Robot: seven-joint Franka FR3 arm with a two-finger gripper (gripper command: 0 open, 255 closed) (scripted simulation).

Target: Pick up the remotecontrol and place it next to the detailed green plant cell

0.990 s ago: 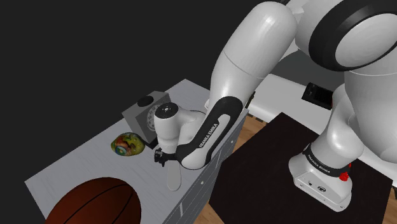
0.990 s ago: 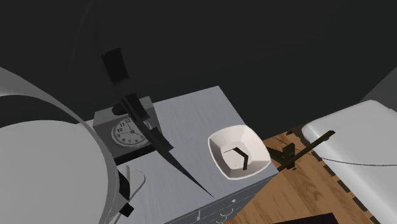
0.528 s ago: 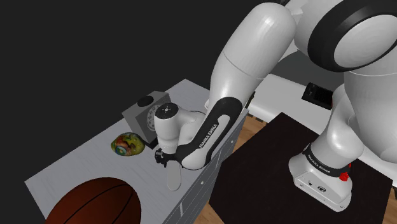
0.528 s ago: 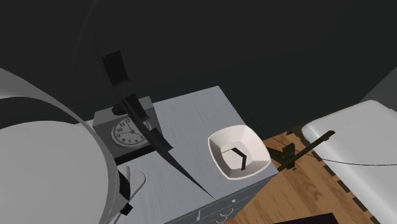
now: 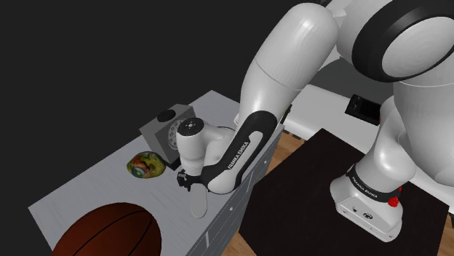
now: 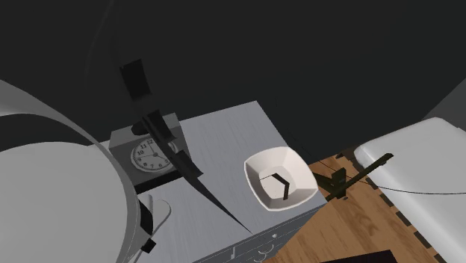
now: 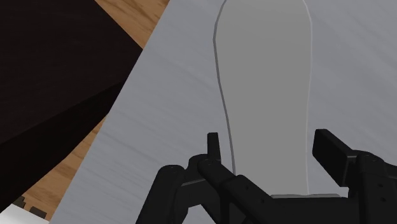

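The remote control (image 7: 264,63) is a long, pale grey slab lying flat on the grey table top (image 7: 356,76). My gripper (image 7: 272,147) is down over its near end, with one black finger beside each long side, not shut on it. From the shoulder view the remote control (image 5: 198,205) lies near the table's front edge, under my gripper (image 5: 185,180). The green plant cell (image 5: 145,164), a small green and yellow lump, sits a little to the shoulder view's left of the gripper.
A basketball (image 5: 109,231) sits at the near left corner of the table (image 5: 80,189). A grey clock (image 5: 171,129) stands behind the arm, and a white bowl (image 6: 280,179) rests near the table corner. Wooden floor (image 6: 351,224) lies past the edge.
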